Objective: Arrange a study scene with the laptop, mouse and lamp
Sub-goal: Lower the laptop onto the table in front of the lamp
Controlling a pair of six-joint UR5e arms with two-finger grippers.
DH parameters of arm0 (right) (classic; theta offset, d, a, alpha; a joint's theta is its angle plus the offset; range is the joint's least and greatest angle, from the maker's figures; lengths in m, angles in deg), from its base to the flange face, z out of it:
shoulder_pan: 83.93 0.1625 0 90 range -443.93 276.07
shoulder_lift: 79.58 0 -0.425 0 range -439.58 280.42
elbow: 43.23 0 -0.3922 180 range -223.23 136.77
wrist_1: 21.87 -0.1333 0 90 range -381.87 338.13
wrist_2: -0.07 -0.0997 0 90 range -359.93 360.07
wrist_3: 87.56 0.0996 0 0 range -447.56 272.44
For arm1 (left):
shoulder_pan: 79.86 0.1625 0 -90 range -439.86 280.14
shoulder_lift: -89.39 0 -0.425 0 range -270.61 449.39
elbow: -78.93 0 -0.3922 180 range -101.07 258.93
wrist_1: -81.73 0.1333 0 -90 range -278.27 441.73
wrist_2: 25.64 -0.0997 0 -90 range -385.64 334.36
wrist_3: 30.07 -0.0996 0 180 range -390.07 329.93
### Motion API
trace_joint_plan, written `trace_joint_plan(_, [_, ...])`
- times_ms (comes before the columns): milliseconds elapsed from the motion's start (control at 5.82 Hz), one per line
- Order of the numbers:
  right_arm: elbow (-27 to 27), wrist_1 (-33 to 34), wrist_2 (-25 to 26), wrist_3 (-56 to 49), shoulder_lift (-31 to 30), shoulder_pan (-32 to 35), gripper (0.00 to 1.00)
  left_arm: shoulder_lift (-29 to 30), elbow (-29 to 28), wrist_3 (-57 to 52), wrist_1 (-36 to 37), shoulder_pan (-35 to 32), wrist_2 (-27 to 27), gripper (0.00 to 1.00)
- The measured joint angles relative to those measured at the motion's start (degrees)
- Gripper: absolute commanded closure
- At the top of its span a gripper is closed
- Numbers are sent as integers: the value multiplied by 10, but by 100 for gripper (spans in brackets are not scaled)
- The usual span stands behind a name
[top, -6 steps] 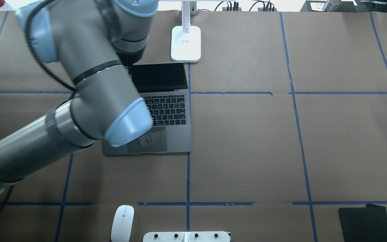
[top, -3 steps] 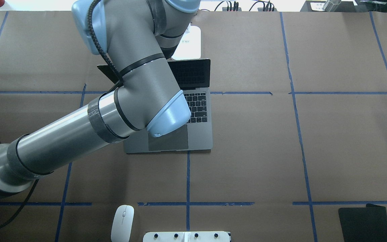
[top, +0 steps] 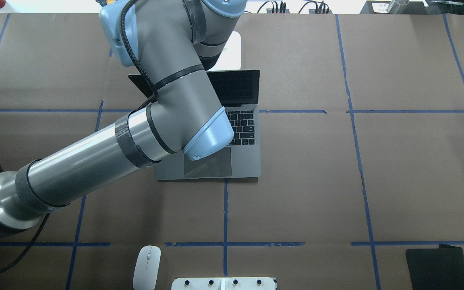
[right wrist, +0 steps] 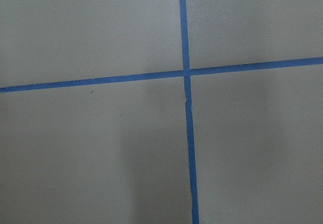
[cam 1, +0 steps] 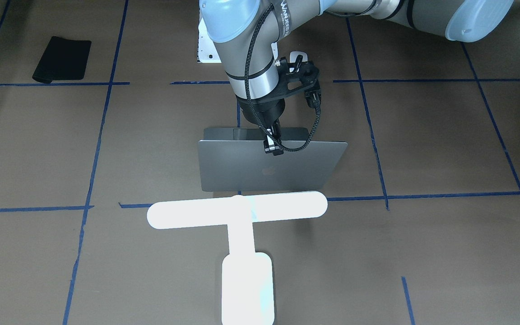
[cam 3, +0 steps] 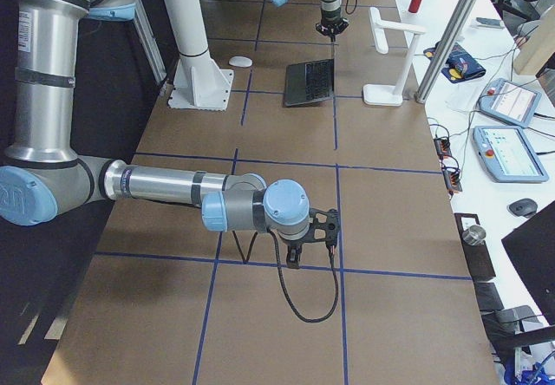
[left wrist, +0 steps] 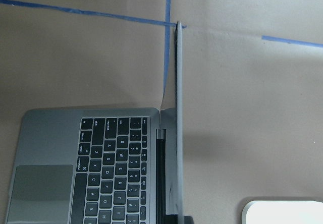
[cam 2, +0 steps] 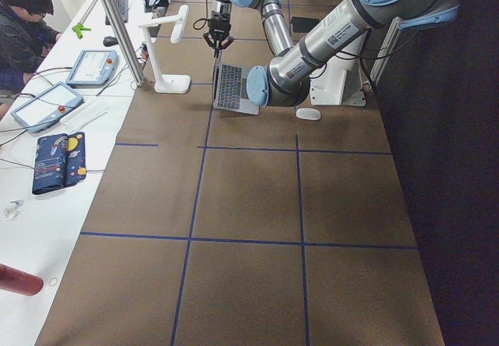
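Note:
The laptop [top: 245, 166] stands open on the brown table, its lid [cam 1: 269, 171] upright with the logo facing away from the robot. My left gripper [cam 1: 272, 147] is shut on the top edge of the lid; the left wrist view shows the lid edge-on [left wrist: 177, 133] beside the keyboard [left wrist: 111, 173]. The glowing white lamp [cam 1: 237, 210] stands just behind the laptop, its base [top: 233, 47] partly hidden by my arm. The white mouse [top: 147, 266] lies at the near edge, left of centre. My right gripper [cam 3: 295, 259] hovers over bare table; I cannot tell whether it is open.
A flat black mat [top: 437, 266] lies at the near right corner. The white pedestal plate [top: 224, 284] sits at the near edge next to the mouse. Blue tape lines [right wrist: 185, 72] cross the table. Tablets and cables lie on the side bench [cam 3: 507, 133].
My left arm has swung to the right with the laptop, which slid from left of the centre tape line to across it. The lamp base is now partly hidden behind the arm.

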Motion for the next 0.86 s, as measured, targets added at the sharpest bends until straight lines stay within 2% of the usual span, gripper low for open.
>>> trace_joint_plan(688, [1, 0, 0, 1, -1, 0, 0, 6, -31, 3, -44, -1, -1, 98])
trace_joint_plan(860, [1, 0, 0, 0, -1, 0, 0, 9, -37, 2, -48, -1, -1, 84])
